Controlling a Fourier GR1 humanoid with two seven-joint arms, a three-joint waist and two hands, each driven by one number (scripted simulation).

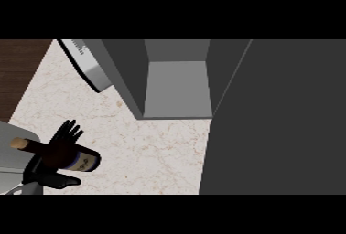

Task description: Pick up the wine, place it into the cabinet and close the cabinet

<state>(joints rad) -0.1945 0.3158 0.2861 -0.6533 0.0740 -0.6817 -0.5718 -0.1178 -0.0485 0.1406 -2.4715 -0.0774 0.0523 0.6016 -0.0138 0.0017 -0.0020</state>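
So from the head view you've got the left hand (pixel 62 145) down at the lower left, over the marble desk (pixel 152 155). Its fingers (pixel 69 129) look fairly straight and a bit fanned out behind the wine (pixel 62 154), with the thumb coming round underneath, so the bottle's between them but not gripped yet. The wine is standing upright, seen from above, cork end showing at the left, base and label at the right. It's well short of the cabinet (pixel 177 82), which stands open at the top middle, grey inside, with its door (pixel 86 64) swung out to the right. You won't find the right hand anywhere in this shot.
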